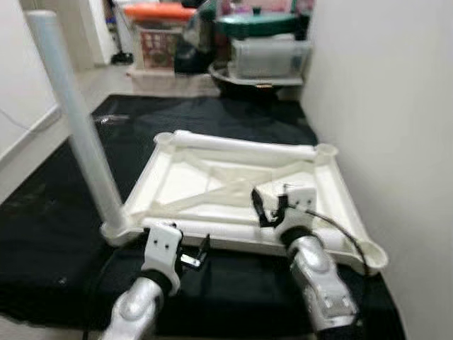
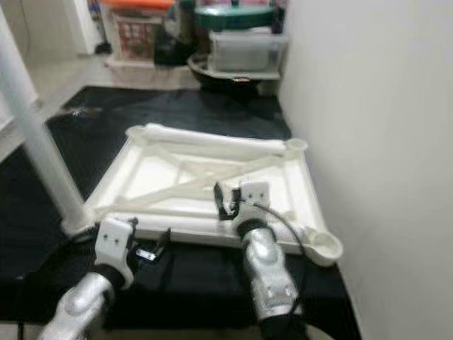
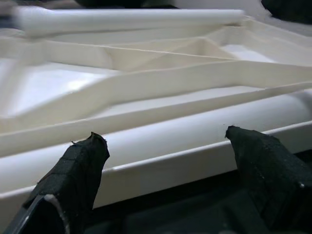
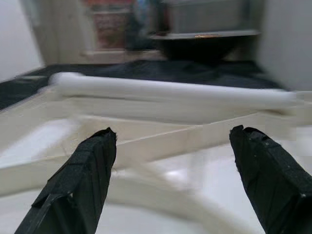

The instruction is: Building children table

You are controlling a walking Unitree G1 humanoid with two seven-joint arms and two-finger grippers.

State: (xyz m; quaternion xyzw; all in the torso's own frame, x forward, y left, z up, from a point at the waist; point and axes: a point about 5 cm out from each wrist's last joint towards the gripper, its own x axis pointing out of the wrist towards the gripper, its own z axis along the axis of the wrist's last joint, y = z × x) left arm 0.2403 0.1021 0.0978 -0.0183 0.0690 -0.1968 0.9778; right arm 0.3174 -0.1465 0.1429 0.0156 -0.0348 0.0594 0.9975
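One leg (image 1: 79, 127) in; both grippers, left (image 3: 165, 161) & right (image 4: 170, 161), gape open over upturned tabletop (image 1: 212, 180), next needs loose leg (image 1: 241, 146) grabbed.

Tabletop (image 1: 212, 188) lies upside down on mat (image 1: 56, 234), w/ wall (image 1: 396, 106) just to its right. One leg (image 1: 81, 127) stands upright in its near-left corner; two more legs lie on it — one (image 1: 244, 145) along far edge, one (image 1: 233, 230) along near edge. Left hand (image 1: 191, 256) sits over mat just before near edge, fingers apart. Right hand (image 1: 272, 209) is over tabletop's near-right part, fingers apart. Bins (image 1: 212, 42) stand on floor behind mat.
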